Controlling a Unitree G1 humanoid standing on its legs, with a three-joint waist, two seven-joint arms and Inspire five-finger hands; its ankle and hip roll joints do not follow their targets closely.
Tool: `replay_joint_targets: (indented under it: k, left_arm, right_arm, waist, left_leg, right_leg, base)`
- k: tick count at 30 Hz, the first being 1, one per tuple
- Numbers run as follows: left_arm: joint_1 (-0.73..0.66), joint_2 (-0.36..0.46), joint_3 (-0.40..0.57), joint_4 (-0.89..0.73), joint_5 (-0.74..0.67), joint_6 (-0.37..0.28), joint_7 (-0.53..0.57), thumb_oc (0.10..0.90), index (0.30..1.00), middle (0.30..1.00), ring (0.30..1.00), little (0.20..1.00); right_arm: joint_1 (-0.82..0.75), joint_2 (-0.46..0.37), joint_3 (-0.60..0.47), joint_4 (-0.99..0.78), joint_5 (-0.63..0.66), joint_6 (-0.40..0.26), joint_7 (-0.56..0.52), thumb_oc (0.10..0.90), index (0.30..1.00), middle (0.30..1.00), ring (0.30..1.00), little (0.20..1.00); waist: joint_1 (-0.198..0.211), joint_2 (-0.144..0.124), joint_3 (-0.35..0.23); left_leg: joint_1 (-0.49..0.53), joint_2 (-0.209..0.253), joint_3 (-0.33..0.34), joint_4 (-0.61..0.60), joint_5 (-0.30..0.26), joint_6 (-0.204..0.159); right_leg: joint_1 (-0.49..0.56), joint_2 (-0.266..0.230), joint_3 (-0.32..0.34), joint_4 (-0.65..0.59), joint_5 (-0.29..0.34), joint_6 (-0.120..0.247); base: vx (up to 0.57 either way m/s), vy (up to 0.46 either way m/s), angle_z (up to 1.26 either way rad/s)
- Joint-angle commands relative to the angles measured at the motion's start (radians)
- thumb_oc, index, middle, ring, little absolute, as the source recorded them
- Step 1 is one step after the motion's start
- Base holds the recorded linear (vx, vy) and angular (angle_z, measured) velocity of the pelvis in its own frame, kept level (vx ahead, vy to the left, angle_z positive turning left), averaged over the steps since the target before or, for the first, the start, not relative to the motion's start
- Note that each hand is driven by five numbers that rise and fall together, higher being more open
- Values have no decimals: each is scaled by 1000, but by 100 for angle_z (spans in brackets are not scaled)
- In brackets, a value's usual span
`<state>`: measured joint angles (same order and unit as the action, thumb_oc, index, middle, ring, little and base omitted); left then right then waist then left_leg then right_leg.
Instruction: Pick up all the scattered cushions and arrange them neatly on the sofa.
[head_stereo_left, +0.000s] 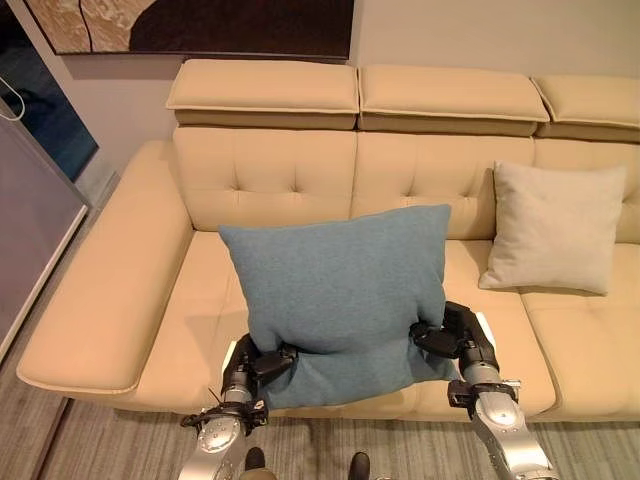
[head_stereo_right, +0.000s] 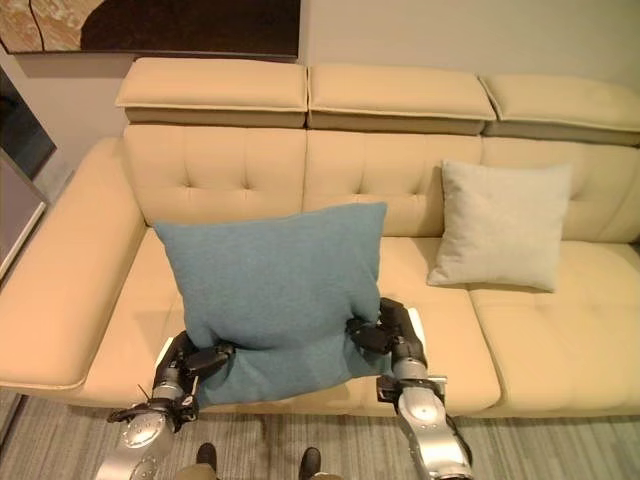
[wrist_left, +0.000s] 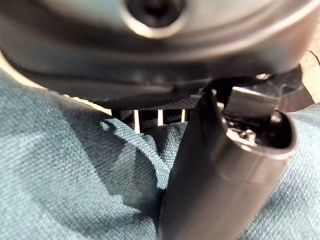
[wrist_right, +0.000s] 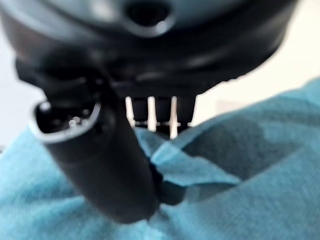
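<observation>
A large blue cushion (head_stereo_left: 340, 290) stands upright over the front of the cream sofa (head_stereo_left: 130, 300), its lower part held in the air, off the seat. My left hand (head_stereo_left: 252, 367) pinches the cushion's lower left side, thumb (wrist_left: 215, 190) pressed into the blue cloth (wrist_left: 65, 190). My right hand (head_stereo_left: 452, 338) pinches its lower right side, thumb (wrist_right: 100, 165) dug into a fold of the cloth (wrist_right: 240, 200). A beige cushion (head_stereo_left: 555, 227) leans upright against the sofa's backrest to the right.
The sofa has a wide left armrest (head_stereo_left: 100, 270) and raised headrests (head_stereo_left: 265, 88) along the back. A framed picture (head_stereo_left: 200, 25) hangs on the wall above. Grey striped floor (head_stereo_left: 100, 440) lies before the sofa, with a grey panel (head_stereo_left: 30, 220) at far left.
</observation>
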<state>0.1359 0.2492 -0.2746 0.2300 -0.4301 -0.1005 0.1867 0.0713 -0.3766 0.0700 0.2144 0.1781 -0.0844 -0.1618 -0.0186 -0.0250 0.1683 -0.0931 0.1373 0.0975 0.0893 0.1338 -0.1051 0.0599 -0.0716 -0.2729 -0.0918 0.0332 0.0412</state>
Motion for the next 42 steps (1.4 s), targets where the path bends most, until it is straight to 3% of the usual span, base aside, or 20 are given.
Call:
replay_joint_targets:
  k: [1, 3, 5, 10, 13, 15, 19, 23, 26, 34, 38, 42]
  left_arm:
    - [-118, 29, 70, -154, -14, -118, 7, 400, 300, 300, 300, 300]
    - [-119, 32, 75, -161, -16, -119, 16, 400, 300, 300, 300, 300]
    - [-116, 45, 77, -172, 0, -118, 13, 400, 300, 300, 300, 300]
    - [-103, 68, 81, -174, 16, -113, 3, 400, 300, 300, 300, 300]
    - [-97, 75, 88, -176, 17, -109, -2, 400, 300, 300, 300, 300]
    - [-91, 90, 96, -185, 18, -108, -3, 400, 300, 300, 300, 300]
    - [-95, 97, 101, -179, 22, -112, -3, 400, 300, 300, 300, 300]
    - [-88, 82, 100, -174, 18, -116, -1, 400, 300, 300, 300, 300]
    - [-85, 68, 100, -179, 11, -123, -12, 400, 300, 300, 300, 300]
    - [-88, 41, 94, -197, 5, -123, -2, 400, 300, 300, 300, 300]
    - [-160, 42, 62, -194, 49, -129, 52, 400, 300, 300, 300, 300]
    - [-415, 25, -36, -85, 122, -172, 200, 400, 300, 300, 300, 300]
  right_arm:
    - [-73, 13, -17, -150, 14, -118, -18, 400, 300, 300, 300, 300]
    - [-77, 24, -13, -143, 21, -115, -24, 400, 300, 300, 300, 300]
    - [-77, 31, -7, -149, 8, -116, -22, 400, 300, 300, 300, 300]
    - [-73, 55, 7, -155, 2, -111, -4, 400, 300, 300, 300, 300]
    - [-75, 66, 11, -154, -11, -109, 3, 400, 300, 300, 300, 300]
    - [-90, 75, 19, -158, -22, -105, 11, 400, 300, 300, 300, 300]
    - [-94, 87, 19, -161, -24, -113, 11, 400, 300, 300, 300, 300]
    - [-107, 80, 24, -146, -32, -115, -4, 400, 300, 300, 300, 300]
    - [-95, 78, 13, -150, -36, -110, 0, 400, 300, 300, 300, 300]
    - [-74, 67, 0, -148, -41, -110, -20, 400, 300, 300, 300, 300]
    - [-135, 78, 31, -155, -77, -126, -91, 400, 300, 300, 300, 300]
    - [-388, 72, 135, -112, -232, -138, -304, 400, 300, 300, 300, 300]
  waist:
    - [24, -53, -57]
    - [43, -56, -46]
    - [52, -55, -71]
    - [58, -73, -99]
    - [65, -77, -101]
    - [59, -64, -85]
    - [53, -48, -66]
    - [39, -41, -62]
    - [31, -46, -63]
    - [28, -39, -112]
    - [20, -20, -101]
    - [3, 23, -17]
  left_leg:
    - [-80, -90, -35, 34, -150, 34]
    - [-141, -104, -58, 11, -127, 25]
    - [-110, -96, -64, -38, -90, 34]
    - [-60, -111, -31, -28, -132, 64]
    - [-29, -123, -13, -24, -161, 85]
    - [-1, -129, 3, -18, -185, 115]
    - [20, -126, 9, -17, -203, 130]
    - [91, -142, 5, -61, -225, 124]
    - [106, -147, -16, -64, -225, 116]
    - [168, -128, -28, -173, -193, 81]
    - [138, -115, -28, -177, -188, 68]
    - [-7, -111, -41, -177, -146, 63]
  right_leg:
    - [20, -3, 54, 69, -116, 69]
    - [28, 9, 77, 88, -141, 65]
    - [53, 22, 90, 109, -166, 68]
    - [59, -21, 117, 152, -175, 92]
    - [40, -45, 134, 216, -154, 117]
    - [-32, -74, 151, 367, -84, 149]
    - [-113, -88, 144, 466, -57, 156]
    - [-156, -85, 79, 243, -66, 131]
    - [-128, -67, 104, 179, -55, 135]
    - [-12, -31, 67, 26, -39, 124]
    - [-33, -20, 64, 5, -46, 123]
    - [-180, -22, 83, 5, -21, 124]
  base:
    - [146, -4, 12]
    - [186, 16, 6]
    - [386, 111, -50]
    - [236, 140, -21]
    - [143, 150, -34]
    - [91, 168, -16]
    - [41, 78, -23]
    - [116, -15, -10]
    - [86, -70, 0]
    - [90, -71, 22]
    - [-40, -24, 8]
    - [-295, 23, 10]
